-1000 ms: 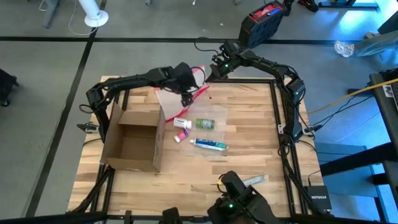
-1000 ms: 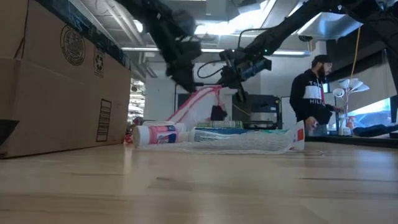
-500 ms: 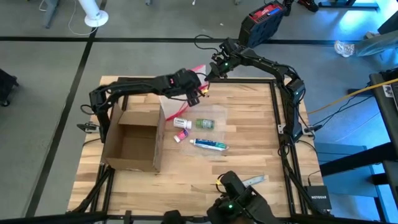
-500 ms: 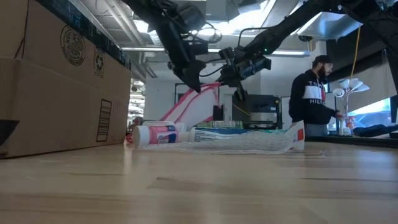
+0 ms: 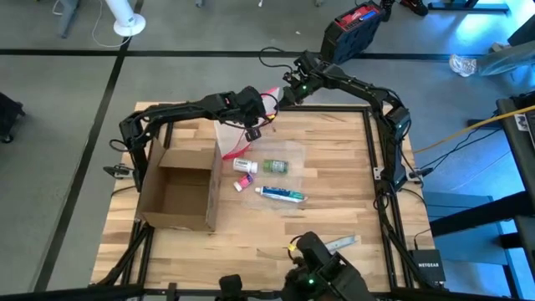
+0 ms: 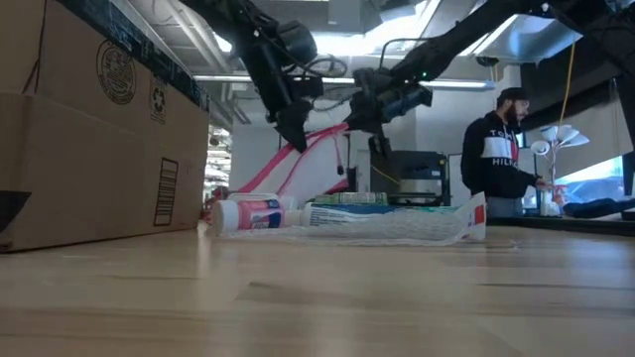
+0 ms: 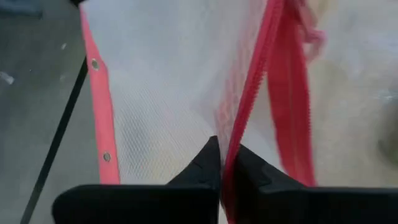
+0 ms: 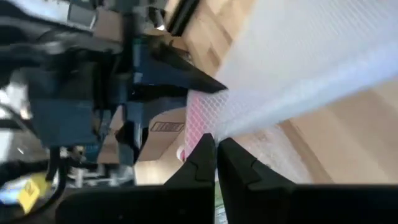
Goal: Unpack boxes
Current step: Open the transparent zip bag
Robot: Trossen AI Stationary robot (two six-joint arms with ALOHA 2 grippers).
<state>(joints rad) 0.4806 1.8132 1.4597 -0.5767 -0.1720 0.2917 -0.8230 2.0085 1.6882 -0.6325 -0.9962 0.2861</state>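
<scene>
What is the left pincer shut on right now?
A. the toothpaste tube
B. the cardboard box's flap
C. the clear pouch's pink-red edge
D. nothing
C: the left pincer pinches the pink-red zipper edge of the pouch, lifted above the table.

1. The left arm reaches from the table's left side toward its far edge; the left gripper (image 5: pixel 252 127) is raised, fingers (image 7: pixel 205 165) pinched together.
2. The right arm stretches along the far edge; the right gripper (image 5: pixel 284 94) is raised too, fingers (image 8: pixel 202 155) closed.
</scene>
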